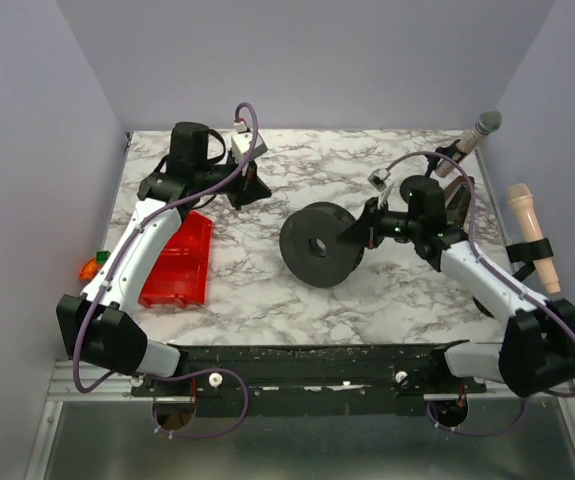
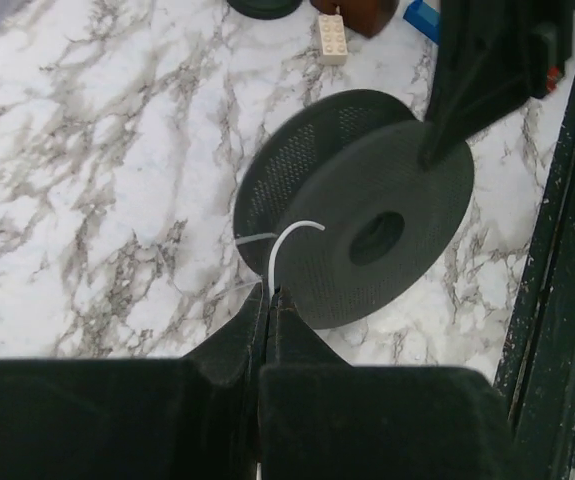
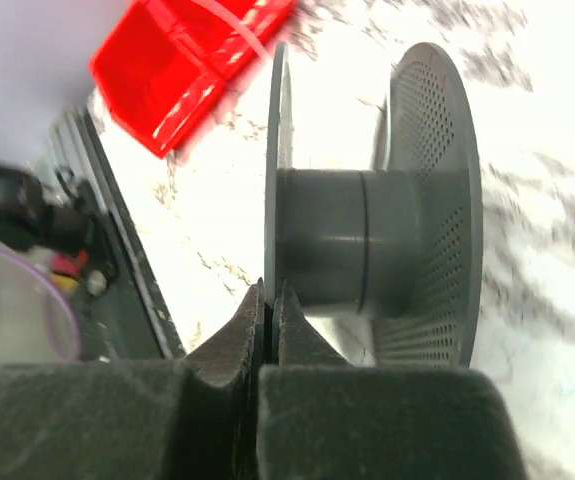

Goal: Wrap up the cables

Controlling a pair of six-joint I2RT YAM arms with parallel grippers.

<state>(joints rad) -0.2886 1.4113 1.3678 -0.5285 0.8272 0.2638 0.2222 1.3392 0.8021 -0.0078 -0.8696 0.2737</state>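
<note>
We saw the spool [image 1: 317, 247] near the middle of the table [image 1: 257, 295], tipped up so that its bored face looked up and toward the near-left. The right gripper [image 3: 269, 290] was shut on the rim of one flange [image 3: 272, 150], reaching in from the right-edge side. Whether the spool's lower rim touched the marble we could not tell.

The left gripper [image 2: 270, 295] stood toward the far-left corner, its jaws closed on a thin white cable [image 2: 289, 240]. From the pinch the cable arched up and over toward the bored face of the nearer flange. So the spool lay ahead of the left gripper, toward the near-right, with its axis pointing up and to the near-left, aside of that gripper. The core [image 3: 327, 255] looked bare in the right wrist view, so we judged the winding hardly begun.

The move ahead turned on that line: the cable had to be carried around the axis, not along it, and the left gripper was the one placed to do it.

Bare marble lay between left gripper and spool — fair room to circle. A red bin [image 1: 179, 262] sat by the left edge near the left arm; a brick [image 2: 332, 38] and a mic [image 1: 475, 135] kept to the far-right corner.
</note>
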